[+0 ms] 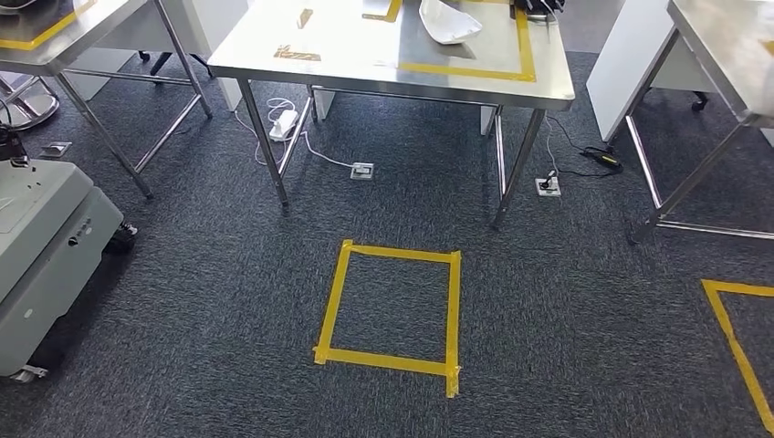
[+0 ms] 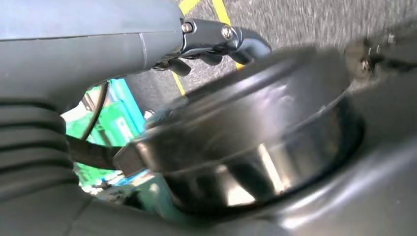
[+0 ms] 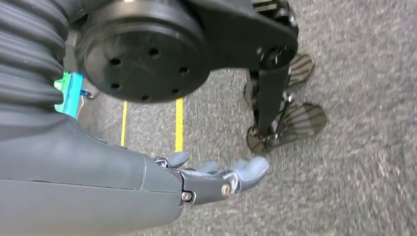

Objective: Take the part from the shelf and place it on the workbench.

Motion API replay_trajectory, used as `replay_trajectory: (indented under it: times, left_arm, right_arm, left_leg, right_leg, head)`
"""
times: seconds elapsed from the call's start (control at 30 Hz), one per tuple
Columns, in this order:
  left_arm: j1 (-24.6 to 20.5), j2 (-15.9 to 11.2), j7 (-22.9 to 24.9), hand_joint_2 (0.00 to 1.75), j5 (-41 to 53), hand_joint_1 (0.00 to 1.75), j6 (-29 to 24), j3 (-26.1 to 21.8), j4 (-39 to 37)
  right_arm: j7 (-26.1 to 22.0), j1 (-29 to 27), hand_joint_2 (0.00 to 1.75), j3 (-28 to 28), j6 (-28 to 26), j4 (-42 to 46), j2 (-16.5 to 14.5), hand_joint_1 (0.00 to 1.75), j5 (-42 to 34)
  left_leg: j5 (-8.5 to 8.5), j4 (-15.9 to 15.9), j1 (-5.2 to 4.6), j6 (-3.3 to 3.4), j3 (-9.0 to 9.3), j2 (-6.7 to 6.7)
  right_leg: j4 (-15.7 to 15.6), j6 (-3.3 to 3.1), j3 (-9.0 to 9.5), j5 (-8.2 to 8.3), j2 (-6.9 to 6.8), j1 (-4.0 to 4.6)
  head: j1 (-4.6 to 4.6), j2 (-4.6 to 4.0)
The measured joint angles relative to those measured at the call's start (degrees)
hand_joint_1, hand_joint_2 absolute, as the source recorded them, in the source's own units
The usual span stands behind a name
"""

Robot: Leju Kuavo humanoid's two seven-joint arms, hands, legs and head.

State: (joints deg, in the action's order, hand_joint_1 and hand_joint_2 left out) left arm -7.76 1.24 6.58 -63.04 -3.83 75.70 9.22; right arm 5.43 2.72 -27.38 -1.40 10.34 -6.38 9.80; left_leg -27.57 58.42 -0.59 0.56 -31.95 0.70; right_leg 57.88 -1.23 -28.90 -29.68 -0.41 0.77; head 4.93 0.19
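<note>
Hands hanging empty at the robot's sides: left hand (image 2: pixel 216 42) and right hand (image 3: pixel 216 177) both slack, fingers apart, gripping nothing, wrist cameras aimed at grey carpet. Ahead of both hands, steel workbench (image 1: pixel 347 55) bearing a white part (image 1: pixel 447 23) inside yellow tape. On the floor between, taped yellow square (image 1: pixel 392 315), probably a standing mark. Shelf out of frame.

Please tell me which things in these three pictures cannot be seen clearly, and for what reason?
- White object on the steel table, head view: cut off by the top edge, so I cannot say whether it is the part.
- Shelf: I cannot make one out.
- Floor, left wrist view: a blurred dark robot body part covers much of it.
- Grey cart, head view: cut off by the left edge.
</note>
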Motion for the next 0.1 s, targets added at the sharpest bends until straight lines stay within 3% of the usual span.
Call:
replay_trajectory:
  times: [0.03, 0.1]
  left_arm:
    - [0.3, 0.1, -0.1, 0.00, 1.2, 0.00, -1.5, -1.3, 0.4]
    - [0.7, 0.2, -0.3, 0.00, 3.0, 0.00, -3.1, -3.3, 0.9]
  right_arm:
    - [-0.1, -0.4, 0.00, 0.2, 0.1, 0.0, 0.1, 0.00, -0.2]
    - [-0.3, -1.0, 0.00, 0.7, 0.1, 0.0, 0.2, 0.00, -0.5]
  left_leg:
    - [0.09, 0.0, -0.04, 0.22, -0.07, 0.04]
    - [0.23, -0.1, -0.16, 0.70, -0.16, 0.04]
  right_leg:
    - [-0.5, 0.20, 0.06, -0.11, -0.01, -0.03]
    - [-0.8, 0.71, 0.12, -0.15, -0.06, -0.15]
  head:
    - [0.01, 0.01]
    - [0.02, 0.01]
